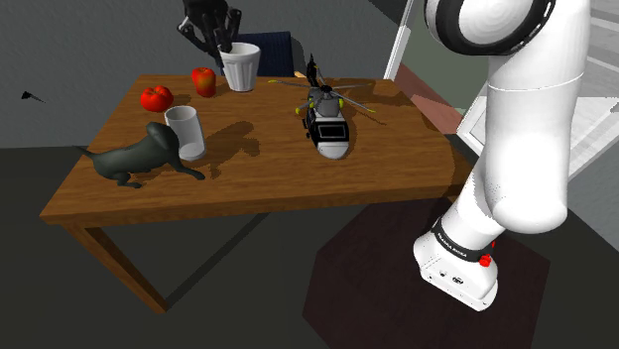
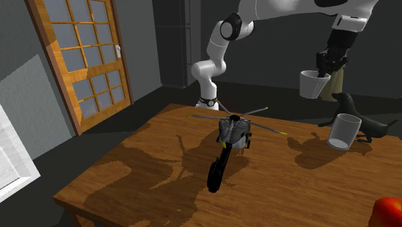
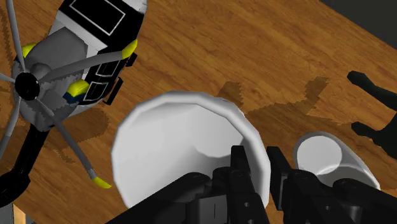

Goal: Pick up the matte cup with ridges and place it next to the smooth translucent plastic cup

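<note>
The wooden desk [image 1: 258, 188] takes up most of the shoulder view, with its long side running from that view's left to its right. The white arm [image 1: 516, 149] reaches over it toward the far edge.

A toy helicopter [image 1: 327, 124] lies near the middle of the desk, its tail toward the far edge. A black dog figure [image 1: 134, 159] stands close to the end of the desk at the shoulder view's left.

The white cup [image 2: 314, 85] hangs in the air above the desk, with its shadow on the wood below. It is upright, mouth up and long axis near vertical (its wall shows vertical ridges). The fingers [image 3: 245, 172] are clamped on its rim, one inside the mouth and one outside the wall.

The clear cup [image 1: 185, 134] also stands upright, just beside the dog's head. In the second exterior view it sits lower than the held cup and to that view's right.

A red fruit [image 1: 156, 97] and a second red fruit [image 1: 204, 81] sit near the far edge.

Bare wood lies between the clear cup and the helicopter, and a wide bare strip runs along the near edge.
</note>
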`<state>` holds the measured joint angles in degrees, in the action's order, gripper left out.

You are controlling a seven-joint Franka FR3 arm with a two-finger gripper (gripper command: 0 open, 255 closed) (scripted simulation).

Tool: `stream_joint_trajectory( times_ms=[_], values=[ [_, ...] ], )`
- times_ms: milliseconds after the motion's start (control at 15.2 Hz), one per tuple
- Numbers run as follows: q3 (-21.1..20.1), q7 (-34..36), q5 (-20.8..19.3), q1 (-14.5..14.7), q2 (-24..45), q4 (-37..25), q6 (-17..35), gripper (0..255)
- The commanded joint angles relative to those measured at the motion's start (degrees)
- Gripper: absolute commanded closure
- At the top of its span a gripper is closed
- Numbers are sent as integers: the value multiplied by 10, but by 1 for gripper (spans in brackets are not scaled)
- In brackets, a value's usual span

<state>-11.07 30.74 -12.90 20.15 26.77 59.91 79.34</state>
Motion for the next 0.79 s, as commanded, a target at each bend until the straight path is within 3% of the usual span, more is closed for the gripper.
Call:
stream_joint_trajectory(
  times_ms=[0,726],
  values=[
    [-2,9,0,4,0,13,12,255],
    [-3,22,5,-8,-25,138,110,255]
  ],
)
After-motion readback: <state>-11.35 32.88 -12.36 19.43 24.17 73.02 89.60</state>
